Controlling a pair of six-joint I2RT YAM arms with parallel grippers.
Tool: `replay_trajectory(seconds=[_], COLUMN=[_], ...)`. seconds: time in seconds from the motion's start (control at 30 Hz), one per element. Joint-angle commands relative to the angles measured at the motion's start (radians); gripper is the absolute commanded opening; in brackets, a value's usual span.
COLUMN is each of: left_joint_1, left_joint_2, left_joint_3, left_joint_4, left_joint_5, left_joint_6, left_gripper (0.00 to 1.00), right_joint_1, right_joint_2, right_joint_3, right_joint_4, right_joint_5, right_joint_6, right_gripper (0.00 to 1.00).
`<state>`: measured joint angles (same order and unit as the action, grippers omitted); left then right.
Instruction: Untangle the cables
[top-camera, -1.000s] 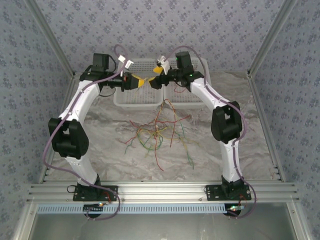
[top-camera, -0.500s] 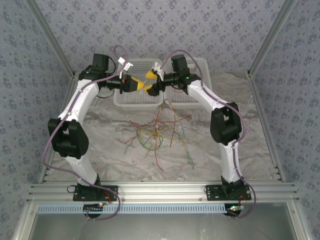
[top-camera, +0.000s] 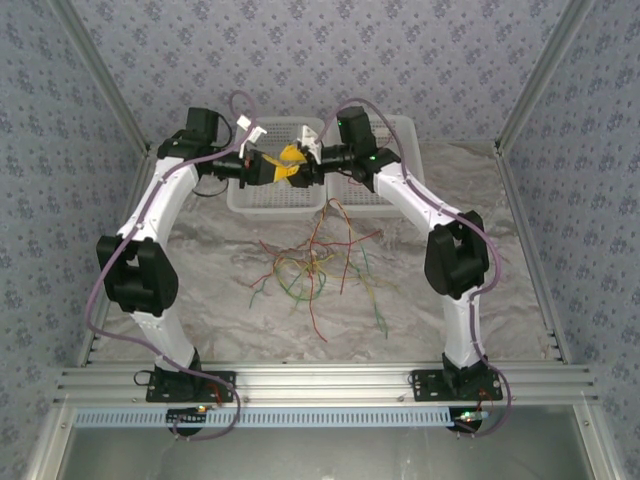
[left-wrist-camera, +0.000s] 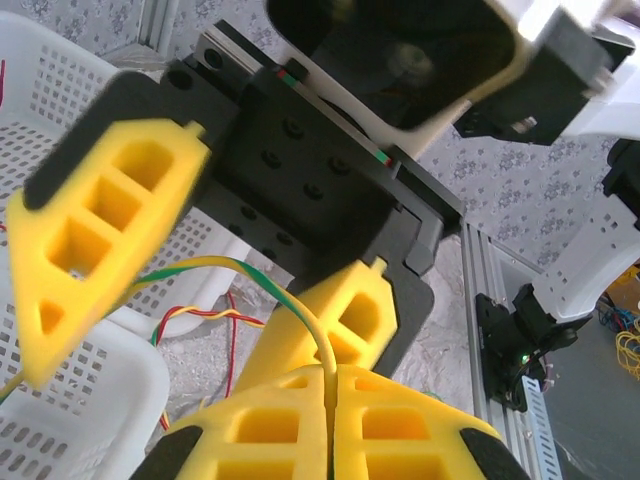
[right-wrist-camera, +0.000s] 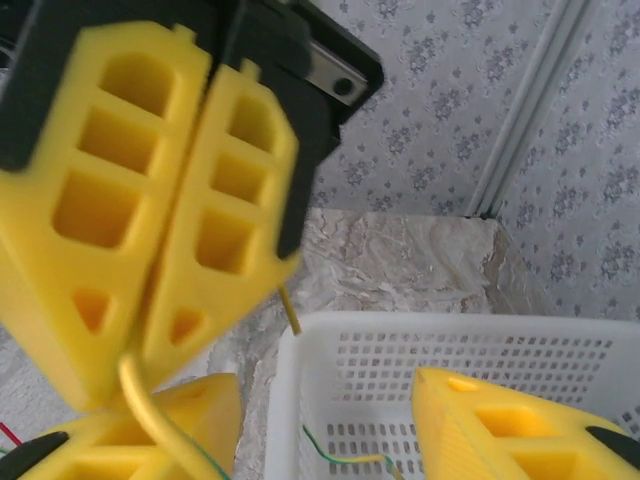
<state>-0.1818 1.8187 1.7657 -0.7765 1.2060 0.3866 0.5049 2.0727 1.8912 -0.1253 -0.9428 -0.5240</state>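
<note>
The cables (top-camera: 315, 262) lie as a loose tangle of red, green, yellow and orange wires mid-table. My left gripper (top-camera: 280, 170) hangs above the left white basket (top-camera: 262, 203), shut on a yellow-green cable (left-wrist-camera: 250, 270) that comes out between its fingertips (left-wrist-camera: 300, 405). My right gripper (top-camera: 299, 161) meets it head-on, open, one finger beside the left gripper's tip. In the right wrist view the left gripper's fingers (right-wrist-camera: 150, 200) stand pressed together, and the yellow cable (right-wrist-camera: 150, 410) runs down beside my right gripper (right-wrist-camera: 330, 440)'s left finger.
Two white perforated baskets (top-camera: 385, 195) stand side by side at the back of the marbled table. A green-yellow wire (right-wrist-camera: 350, 460) lies inside one basket. A red-yellow twisted pair (left-wrist-camera: 210, 318) shows on the table below. Patterned walls and metal rails enclose the table.
My right gripper has moved left to the left gripper's tip, and its jaws have narrowed. The left gripper stayed shut and nearly still. The tangle on the table is unchanged.
</note>
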Motion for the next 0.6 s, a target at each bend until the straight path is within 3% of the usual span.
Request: replay_trajectory(seconds=[0.0,0.03,0.13,0.2,0.27,0.43,0.5,0.57], left_joint_1=[-0.004,-0.004,0.000,0.006,0.012,0.023,0.044,0.071], left_joint_2=[0.013,0.011,0.007,-0.003,-0.021,-0.143,-0.177,-0.208], left_joint_3=[0.033,0.031,0.032,0.022,-0.005,-0.216,-0.280,-0.340], left_joint_4=[-0.026,-0.022,-0.014,0.019,0.072,0.392,0.481,0.564], left_joint_5=[0.019,0.014,0.001,-0.019,-0.059,-0.442,-0.519,-0.514], left_joint_6=[0.040,0.040,0.041,0.022,-0.001,-0.107,-0.145,-0.186], left_gripper=[0.00,0.00,0.28,0.65,0.70,0.75,0.76,0.76], right_joint_1=[-0.008,-0.010,-0.018,-0.029,-0.040,-0.091,-0.106,-0.094], right_joint_2=[-0.028,-0.029,-0.029,-0.017,0.006,0.066,0.106,0.145], right_joint_3=[0.052,0.056,0.053,0.070,0.103,0.157,0.213,0.287], right_joint_4=[-0.029,-0.042,-0.030,-0.017,-0.012,0.093,0.085,0.013], right_joint_5=[-0.004,-0.006,-0.007,0.008,0.051,0.167,0.165,0.212], right_joint_6=[-0.029,-0.038,-0.002,0.052,0.105,0.320,0.364,0.339], right_gripper=[0.13,0.00,0.00,0.00,0.00,0.00,0.00,0.00])
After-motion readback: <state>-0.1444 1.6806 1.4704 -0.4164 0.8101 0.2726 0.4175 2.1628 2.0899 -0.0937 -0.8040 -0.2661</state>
